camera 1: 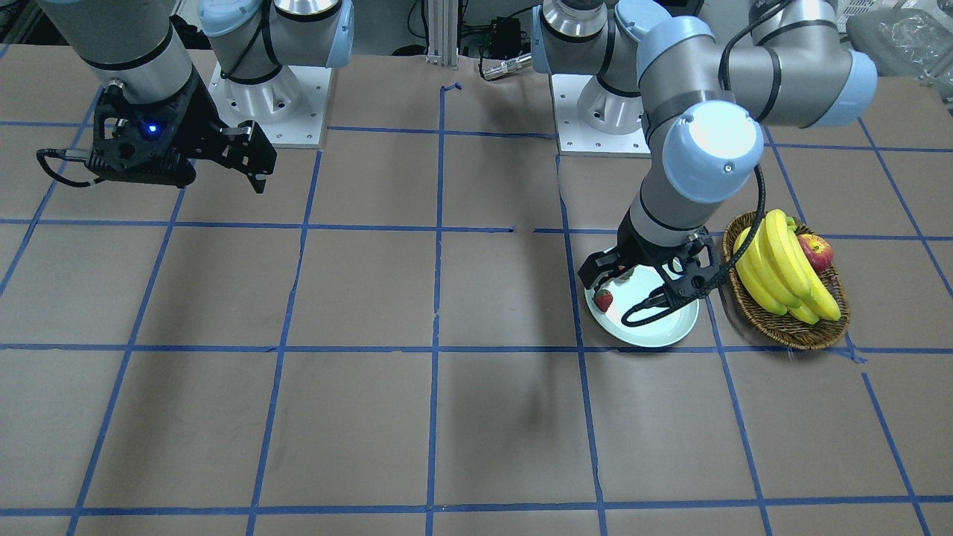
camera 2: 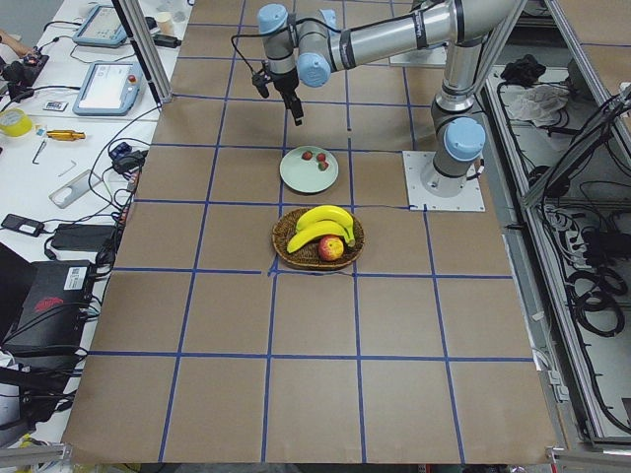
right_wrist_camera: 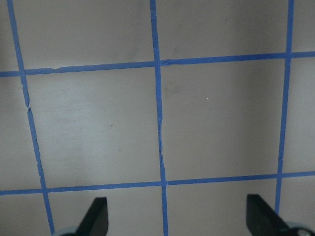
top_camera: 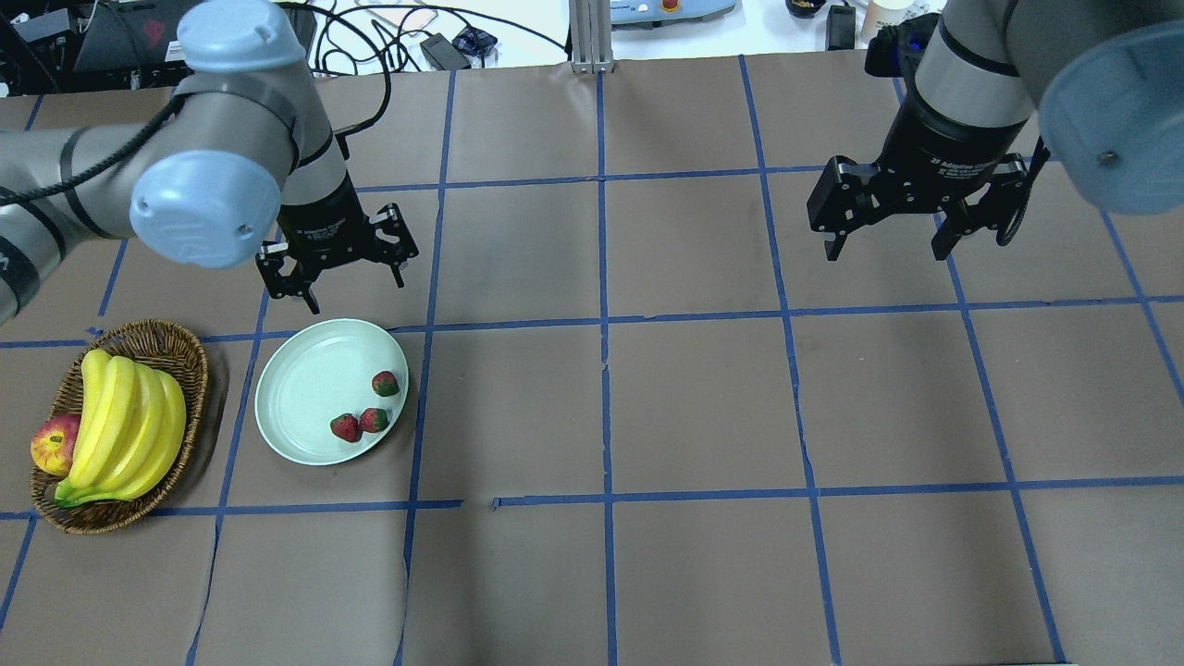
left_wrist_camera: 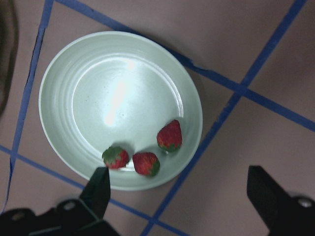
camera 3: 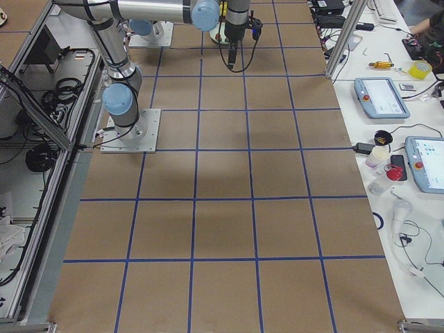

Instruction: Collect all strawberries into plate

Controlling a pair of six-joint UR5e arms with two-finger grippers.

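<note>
Sitting in the plate: all three strawberries (top_camera: 386, 383). Two of them lie just beside each other close to the rim, on the side away from the basket. The third lies a little apart from those two, also near the rim.
Plate (top_camera: 305, 388): round, pale green and shiny. It lies flat on the surface on the robot's left side, just beside the basket.
Left jaws: open wide with nothing in them. They hang in the air close to the plate and touch neither the plate nor the berries. The left wrist camera looks straight down on the plate and the three red berries.
Right jaws: open wide and holding nothing. They hang over bare surface on the other side, well apart from the plate.
Basket (top_camera: 185, 351): brown and woven. It holds a bunch of yellow bananas (top_camera: 120, 425) and a red apple (top_camera: 54, 444).
Surface (top_camera: 694, 398): brown, with blue tape lines that make big squares.
</note>
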